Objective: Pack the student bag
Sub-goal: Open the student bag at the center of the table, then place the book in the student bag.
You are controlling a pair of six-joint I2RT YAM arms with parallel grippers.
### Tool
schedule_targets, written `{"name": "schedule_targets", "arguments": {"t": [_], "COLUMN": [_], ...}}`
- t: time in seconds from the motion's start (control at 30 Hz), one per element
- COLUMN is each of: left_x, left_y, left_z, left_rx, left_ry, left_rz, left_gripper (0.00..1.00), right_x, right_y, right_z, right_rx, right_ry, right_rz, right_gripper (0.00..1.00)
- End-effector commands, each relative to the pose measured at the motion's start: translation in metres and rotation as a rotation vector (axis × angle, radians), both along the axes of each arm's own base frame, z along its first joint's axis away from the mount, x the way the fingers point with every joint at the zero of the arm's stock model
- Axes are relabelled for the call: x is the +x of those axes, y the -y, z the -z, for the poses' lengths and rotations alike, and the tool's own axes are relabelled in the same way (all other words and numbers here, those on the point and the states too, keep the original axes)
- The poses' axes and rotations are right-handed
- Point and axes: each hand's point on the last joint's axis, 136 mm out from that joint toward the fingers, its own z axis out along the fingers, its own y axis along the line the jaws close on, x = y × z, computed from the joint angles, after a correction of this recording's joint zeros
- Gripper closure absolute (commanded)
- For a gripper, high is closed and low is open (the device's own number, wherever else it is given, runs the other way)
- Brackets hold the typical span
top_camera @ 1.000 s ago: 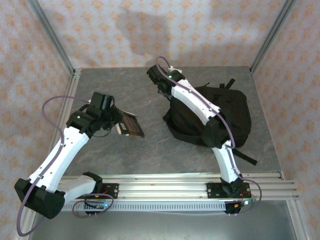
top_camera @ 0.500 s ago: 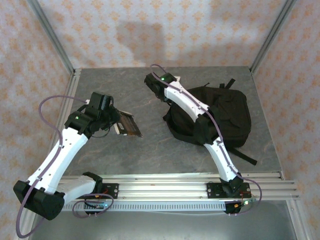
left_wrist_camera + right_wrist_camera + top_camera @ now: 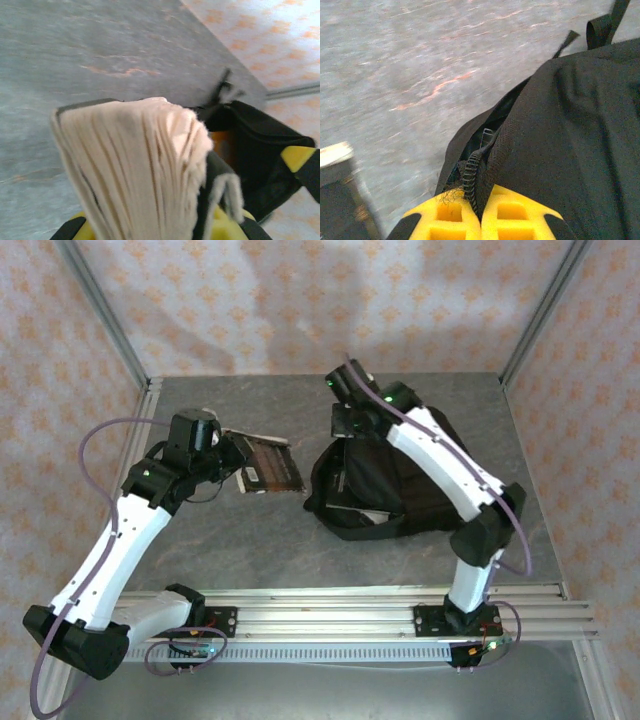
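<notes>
Book [image 3: 140, 165], cream page edges fanned, clamped in left gripper [image 3: 150, 229] over grey tabletop [image 3: 75, 50]; black student bag [image 3: 260, 145] at right.

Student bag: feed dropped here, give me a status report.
Left gripper shut on thick dark-covered book. Right gripper shut on zipper edge of large soft black fabric backpack, mouth open. Nothing between book and backpack.

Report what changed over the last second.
The right arm rose over the student bag, and its jaws shut on the fabric by the zipper, tugging the bag's edge leftward. The left arm carried the book farther back, nearer the bag. Unchanged: the left jaws' grip on the book.
</notes>
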Motion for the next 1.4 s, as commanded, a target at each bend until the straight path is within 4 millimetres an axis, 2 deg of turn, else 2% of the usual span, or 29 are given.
{"name": "schedule_targets", "arguments": {"t": [0.0,0.1,0.23,0.37,0.53,0.83,1.03,1.37], "left_x": [0.014,0.012,0.006,0.004,0.012,0.046,0.071,0.102], "left_y": [0.041,0.063,0.074,0.081,0.087,0.108,0.125,0.177], "left_z": [-0.038,-0.048,-0.048,-0.032,-0.011,-0.001,0.008,0.019], "left_rx": [-0.173,-0.221,-0.233,-0.243,-0.240,-0.306,-0.331,-0.415], "left_ry": [0.142,0.173,0.174,0.138,0.080,0.067,0.067,0.075], "left_rz": [0.142,0.233,0.287,0.309,0.317,0.321,0.328,0.366], "left_gripper": [1.00,1.00,1.00,1.00,1.00,1.00,1.00,1.00], "right_x": [-0.006,-0.010,-0.007,-0.004,-0.005,-0.002,0.002,0.007], "right_y": [-0.026,-0.015,0.002,0.005,0.007,0.006,0.002,-0.006], "right_z": [-0.028,-0.035,-0.046,-0.059,-0.075,-0.088,-0.088,-0.088], "right_rx": [0.236,0.300,0.396,0.541,0.572,0.622,0.668,0.713], "right_ry": [0.021,0.010,-0.002,-0.036,-0.039,-0.035,-0.048,-0.059], "right_rz": [-0.126,-0.106,-0.037,-0.021,-0.032,-0.007,0.019,0.018], "right_gripper": [1.00,1.00,1.00,1.00,1.00,1.00,1.00,1.00]}}
